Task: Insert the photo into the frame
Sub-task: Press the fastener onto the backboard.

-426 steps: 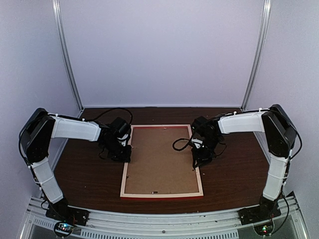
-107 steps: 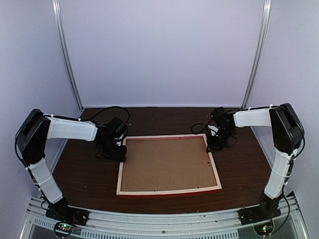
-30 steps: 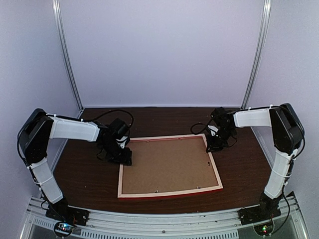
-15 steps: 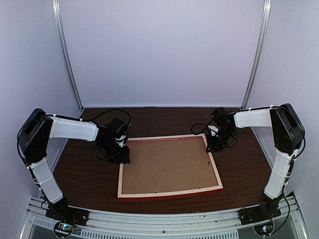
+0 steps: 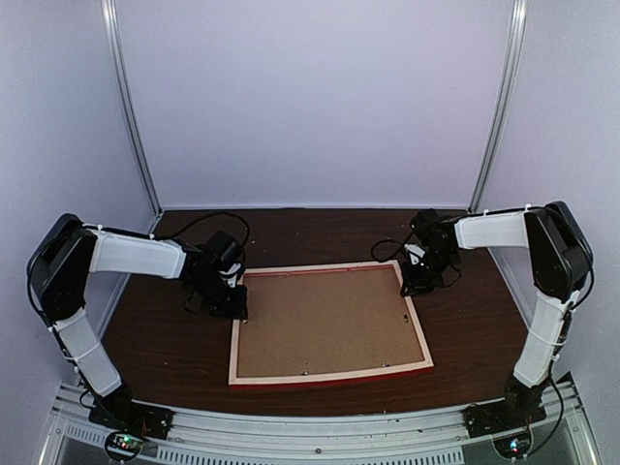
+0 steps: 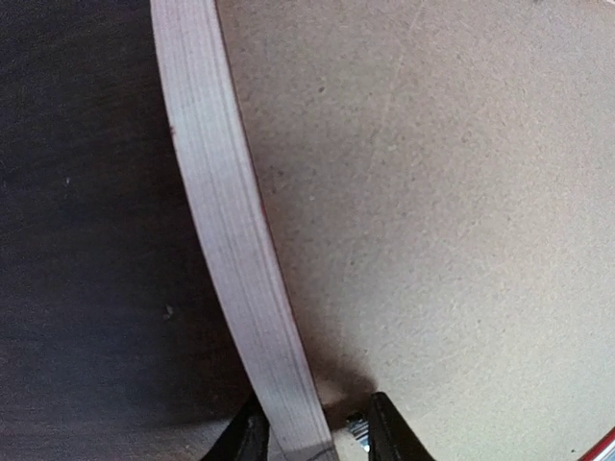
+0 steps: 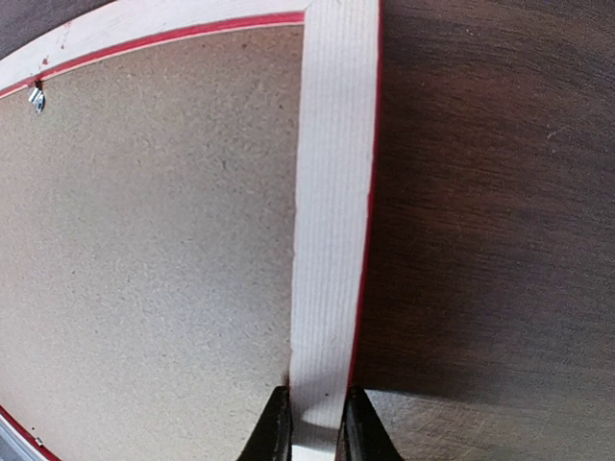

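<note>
We start with the dark wooden surface (image 5: 165,329), where the frame (image 5: 329,373) lies face down near the middle, pale back up, with only a thin red line showing along its edges. It lay lengthwise away from the arms a while ago and now lies broadside to them, so it has been turned a quarter way round. In the last second it has not shifted. The brown backing board (image 5: 329,320) still fills it, and we cannot see the photo in any view, so we judge that the back must come out before any print goes in. The right hand (image 7: 310,423) stays clenched on the right rail just short of the far right corner, grasping the frame. The left hand (image 6: 312,432) has been widening over the left rail near the far left corner. One of its fingers (image 6: 384,432) still stands just off the wood, so the left hand straddles the rail without gripping it. A small metal tab (image 7: 36,96) sits at the board's far edge.
</note>
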